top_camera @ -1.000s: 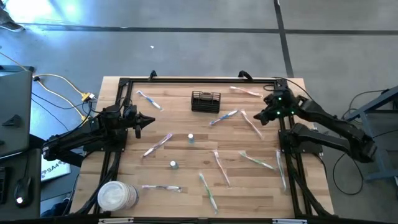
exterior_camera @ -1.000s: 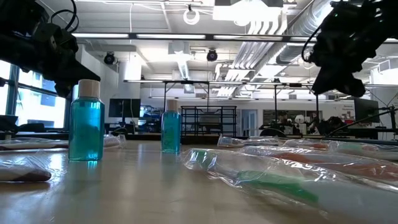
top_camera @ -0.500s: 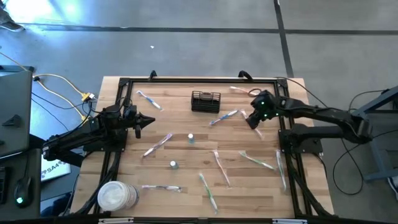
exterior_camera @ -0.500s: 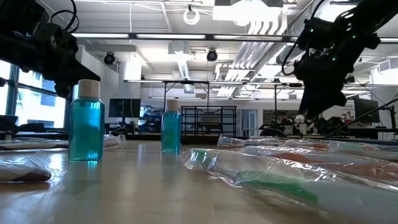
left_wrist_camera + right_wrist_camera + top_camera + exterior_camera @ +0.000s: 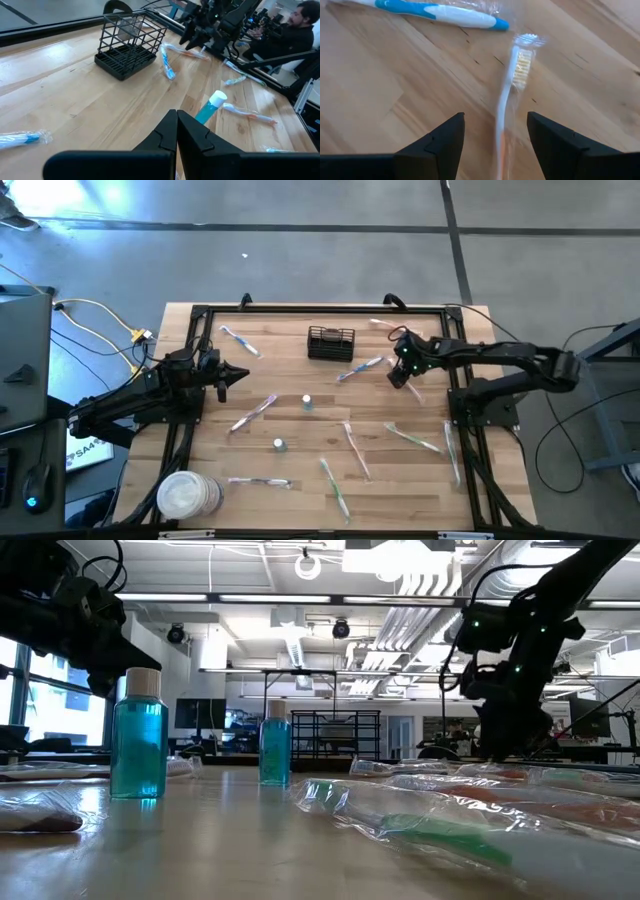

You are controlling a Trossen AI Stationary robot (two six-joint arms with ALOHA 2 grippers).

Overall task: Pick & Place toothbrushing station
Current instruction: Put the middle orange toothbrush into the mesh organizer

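Note:
The toothbrushing station, a small black wire basket (image 5: pixel 331 343) (image 5: pixel 131 45), stands on its base at the table's far middle. My right gripper (image 5: pixel 397 373) (image 5: pixel 495 135) is open and points steeply down just above the table, to the right of the basket. Its fingers stand on either side of a plastic-wrapped white-and-orange toothbrush (image 5: pixel 507 100) (image 5: pixel 413 392) lying flat, without touching it. A wrapped blue toothbrush (image 5: pixel 445 12) (image 5: pixel 362 367) lies just beyond. My left gripper (image 5: pixel 238 373) (image 5: pixel 176 132) waits shut at the table's left side, holding nothing.
Several wrapped toothbrushes lie scattered over the wooden table (image 5: pixel 300 480). Two small blue bottles (image 5: pixel 307 401) (image 5: pixel 279 444) stand upright near the middle. A round white tub (image 5: pixel 187 495) sits at the near left corner. A person (image 5: pixel 295 30) sits beyond the table's right side.
My right gripper has swung from the far right corner toward the table's left and down, tipping to point more steeply downward, and now hangs low over the white-and-orange toothbrush. Nothing on the table has moved.

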